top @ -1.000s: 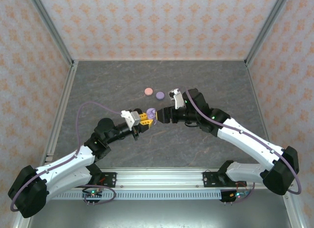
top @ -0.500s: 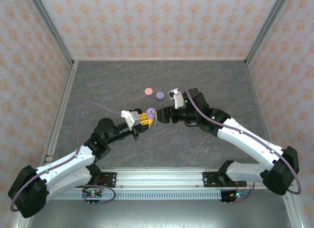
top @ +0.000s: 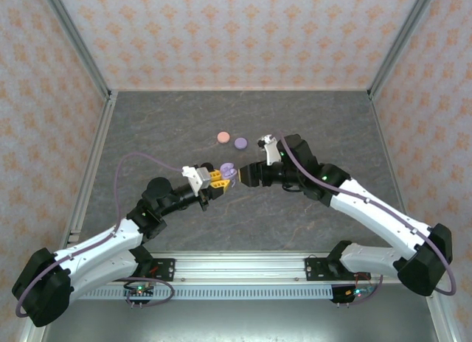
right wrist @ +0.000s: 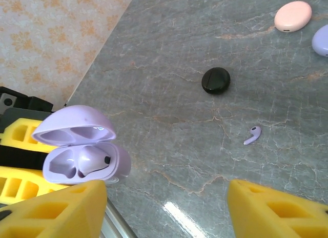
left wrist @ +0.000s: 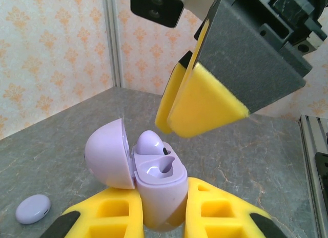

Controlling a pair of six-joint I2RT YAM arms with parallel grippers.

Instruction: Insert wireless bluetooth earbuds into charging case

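Holding open lilac case (left wrist: 159,182) mid-table, L gripper (top: 216,179) clamped on base; one earbud (right wrist: 92,163) seated, R gripper (right wrist: 166,204) jaws apart, empty, just right. Next prob: fetch loose lilac earbud (right wrist: 252,135) off table (right wrist: 169,68), near black puck (right wrist: 216,80)

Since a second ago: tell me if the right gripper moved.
Yes, slightly: in the top view the right gripper has drifted rightward at its wrist end, away from the open lilac case.
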